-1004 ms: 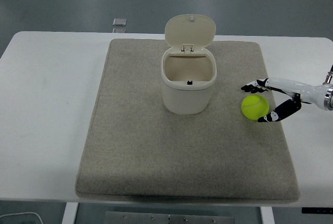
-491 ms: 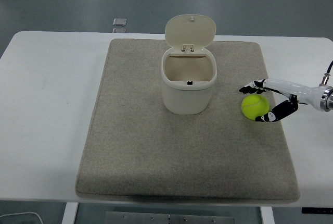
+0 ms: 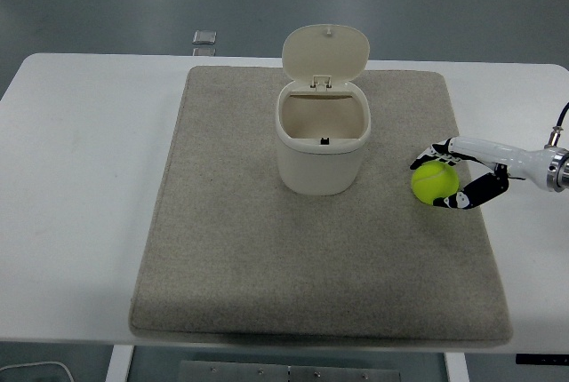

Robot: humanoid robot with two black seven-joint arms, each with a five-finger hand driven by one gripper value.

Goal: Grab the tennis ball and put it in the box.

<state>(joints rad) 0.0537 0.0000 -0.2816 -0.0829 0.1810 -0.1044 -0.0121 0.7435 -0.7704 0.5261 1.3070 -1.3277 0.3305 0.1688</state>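
Note:
A yellow-green tennis ball (image 3: 435,183) lies on the grey mat (image 3: 249,249), to the right of the box. My right hand (image 3: 434,179) reaches in from the right edge and its fingers (image 3: 430,153) curl around the ball from behind, while the thumb presses it from the front. The cream box (image 3: 322,139) stands upright on the mat near the centre back, with its hinged lid (image 3: 325,51) flipped open and nothing visible inside. The left arm does not show.
The mat covers most of the white table (image 3: 80,178). A small grey square object (image 3: 204,38) lies on the floor beyond the table's far edge.
The right hand's fingers and thumb have closed in from a wide span onto the ball. The ball has barely shifted on the mat.

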